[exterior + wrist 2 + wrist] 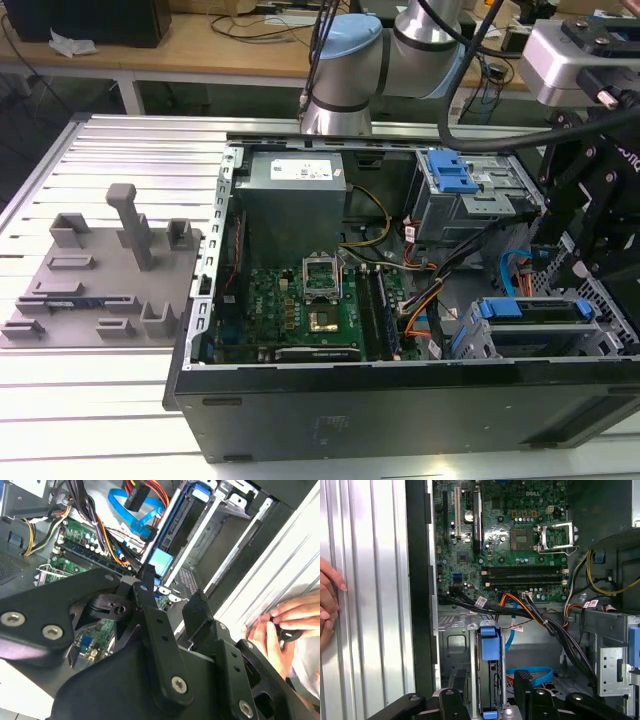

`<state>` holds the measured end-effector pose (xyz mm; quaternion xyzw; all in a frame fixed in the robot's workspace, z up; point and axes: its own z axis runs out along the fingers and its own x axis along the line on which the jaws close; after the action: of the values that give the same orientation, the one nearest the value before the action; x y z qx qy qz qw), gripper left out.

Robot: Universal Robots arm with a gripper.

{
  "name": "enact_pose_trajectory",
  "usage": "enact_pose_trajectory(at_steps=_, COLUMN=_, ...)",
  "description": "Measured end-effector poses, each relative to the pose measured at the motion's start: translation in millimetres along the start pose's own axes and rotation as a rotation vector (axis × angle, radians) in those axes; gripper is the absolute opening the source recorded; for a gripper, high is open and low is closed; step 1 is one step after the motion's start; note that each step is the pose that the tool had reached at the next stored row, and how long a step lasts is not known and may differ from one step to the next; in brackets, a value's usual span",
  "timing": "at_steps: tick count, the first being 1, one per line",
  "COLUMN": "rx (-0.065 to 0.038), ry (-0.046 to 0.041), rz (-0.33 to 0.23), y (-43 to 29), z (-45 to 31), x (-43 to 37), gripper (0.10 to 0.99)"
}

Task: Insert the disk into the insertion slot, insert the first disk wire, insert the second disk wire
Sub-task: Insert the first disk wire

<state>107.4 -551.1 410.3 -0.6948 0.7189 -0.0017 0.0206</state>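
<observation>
The disk (540, 322) in its blue carrier (500, 308) lies inside the insertion slot (468, 338), a low grey cage at the case's front corner on the exterior view's right. In the first wrist view the disk (492, 680) is edge-on with its blue tab (489, 642) at the cage mouth. My gripper (585, 255) hangs above that corner. Its black fingers (455, 695) stand apart on either side of the disk's edge, open and holding nothing. A loose blue flat wire (535, 672) curls beside the cage, also seen in the second wrist view (135, 515) past my gripper (172, 602).
An open computer case (400, 400) lies on a slatted metal table (90, 400). A taller grey cage with a blue latch (450, 175) stands behind the slot. Black and orange cable bundles (520, 612) cross the motherboard (510, 545). A person's hand (327, 600) rests on the table beside the case wall.
</observation>
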Motion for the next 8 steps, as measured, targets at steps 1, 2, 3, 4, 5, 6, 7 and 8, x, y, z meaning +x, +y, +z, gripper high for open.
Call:
enact_pose_trajectory(at_steps=1, rx=0.001, ry=0.0150, rz=0.000, y=0.3, z=0.4, x=-8.7, gripper=0.502)
enact_pose_trajectory(at_steps=2, rx=0.002, ry=0.0461, rz=-0.001, y=0.9, z=0.7, x=-24.1, gripper=0.502)
enact_pose_trajectory(at_steps=3, rx=0.002, ry=0.0796, rz=-0.003, y=1.1, z=1.0, x=-32.9, gripper=0.502)
enact_pose_trajectory(at_steps=4, rx=0.001, ry=0.1124, rz=-0.004, y=1.2, z=1.2, x=-36.8, gripper=0.502)
enact_pose_trajectory(at_steps=5, rx=-0.001, ry=0.1315, rz=-0.004, y=1.3, z=1.3, x=-38.2, gripper=0.502)
enact_pose_trajectory(at_steps=6, rx=-0.003, ry=0.1508, rz=-0.005, y=1.4, z=1.3, x=-39.6, gripper=0.502)
enact_pose_trajectory(at_steps=7, rx=-0.004, ry=0.1670, rz=-0.005, y=1.4, z=1.4, x=-40.9, gripper=0.502)
enact_pose_trajectory(at_steps=8, rx=-0.005, ry=0.1875, rz=-0.006, y=1.5, z=1.4, x=-42.5, gripper=0.502)
